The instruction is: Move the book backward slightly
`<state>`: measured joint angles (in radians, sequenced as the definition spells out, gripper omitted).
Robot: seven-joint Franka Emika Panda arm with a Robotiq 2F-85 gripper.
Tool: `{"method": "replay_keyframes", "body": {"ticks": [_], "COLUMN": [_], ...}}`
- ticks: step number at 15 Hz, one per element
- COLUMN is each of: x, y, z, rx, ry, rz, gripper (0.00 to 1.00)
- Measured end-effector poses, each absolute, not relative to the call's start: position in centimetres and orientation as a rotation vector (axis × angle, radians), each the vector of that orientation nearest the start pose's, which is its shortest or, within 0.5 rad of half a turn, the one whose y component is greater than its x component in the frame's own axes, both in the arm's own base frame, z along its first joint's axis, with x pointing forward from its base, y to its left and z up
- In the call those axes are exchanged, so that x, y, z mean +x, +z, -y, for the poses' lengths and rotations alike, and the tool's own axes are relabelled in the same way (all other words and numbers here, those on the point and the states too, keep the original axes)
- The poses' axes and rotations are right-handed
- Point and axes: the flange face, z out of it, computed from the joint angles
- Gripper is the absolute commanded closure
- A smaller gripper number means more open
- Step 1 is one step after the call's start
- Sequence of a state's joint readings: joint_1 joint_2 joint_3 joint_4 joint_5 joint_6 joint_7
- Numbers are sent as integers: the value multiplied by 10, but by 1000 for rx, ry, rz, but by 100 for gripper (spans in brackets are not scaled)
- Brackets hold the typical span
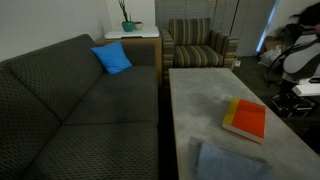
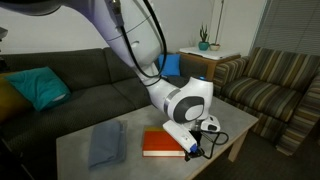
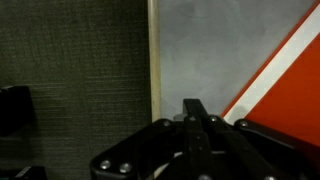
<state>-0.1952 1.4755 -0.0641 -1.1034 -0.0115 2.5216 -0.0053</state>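
Claw (image 3: 196, 106) closed tight, empty, we note in wrist view; tip sits at edge of thick orange-red book (image 2: 162, 143) with yellow spine on grey counter (image 1: 195, 100).

- A living room or lounge is shown.
- A long dark sofa (image 1: 65, 110) is seen in both exterior views, with a blue pillow (image 1: 112, 58) set on it.
- A teal pillow (image 2: 40, 86) is seen at one end of the sofa in an exterior view.
- A striped armchair (image 1: 196, 45) is placed near the sofa's end.
- A potted plant (image 1: 127, 20) is kept on a white side table (image 1: 135, 36) between them.
- A low coffee table (image 1: 200, 95) is set before the sofa, with a book (image 1: 246, 119) and a folded cloth (image 1: 230, 162) laid on it.
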Motion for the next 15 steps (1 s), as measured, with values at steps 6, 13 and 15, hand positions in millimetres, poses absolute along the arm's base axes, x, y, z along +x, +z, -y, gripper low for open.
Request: {"method": "replay_keyframes", "body": {"ticks": [6,13,15], "x": [651,659,660], "y": [-120,-119,-119], "z": [144,114,106], "rx": [-3172,-3138,-3127], "ry": [212,197,205], "rz": [-273,-369,-403], "gripper": [100,100,100]}}
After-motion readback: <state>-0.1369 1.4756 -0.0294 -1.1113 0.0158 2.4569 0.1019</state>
